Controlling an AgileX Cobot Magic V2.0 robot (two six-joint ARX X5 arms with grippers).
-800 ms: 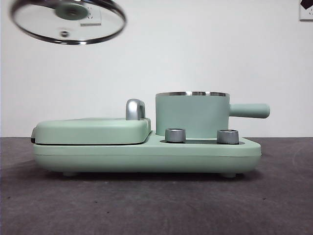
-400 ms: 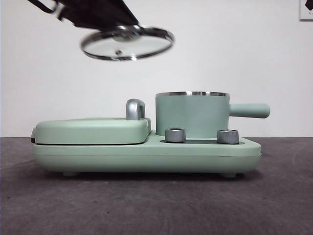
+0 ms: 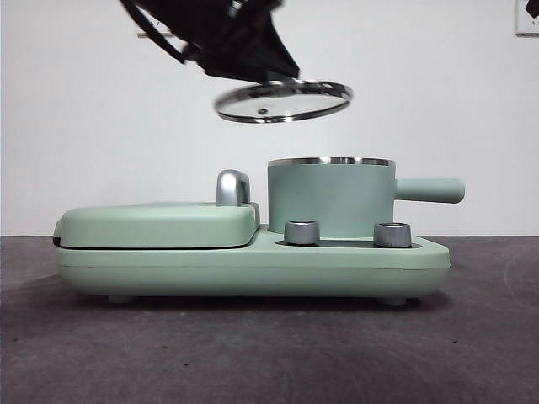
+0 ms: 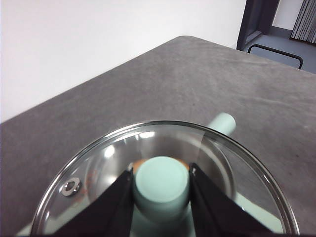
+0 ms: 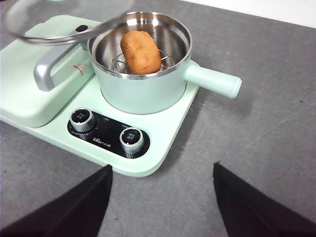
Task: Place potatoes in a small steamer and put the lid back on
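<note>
The clear glass lid [image 3: 282, 101] hangs in the air above the small steamer's [image 3: 330, 198] left rim, slightly tilted. My left gripper [image 3: 263, 71] comes down from the upper left and is shut on the lid's mint-green knob [image 4: 162, 185]. The orange-brown potato [image 5: 140, 52] lies on a wire rack inside the steamer [image 5: 143, 94], whose top is open. The lid's edge [image 5: 64, 24] shows over the steamer's far left in the right wrist view. My right gripper [image 5: 163, 197] is open and empty, above the table on the appliance's knob side.
The steamer sits on a mint-green appliance base [image 3: 253, 265] with two steel dials [image 3: 302, 232] [image 3: 392, 234]. A flat green griddle cover [image 3: 160, 223] with a steel handle [image 3: 233, 187] is to its left. The steamer's side handle [image 3: 429, 190] points right.
My left gripper has carried the lid from the upper left corner rightward and downward, to just above the steamer's left rim. The steamer and appliance have not moved.
</note>
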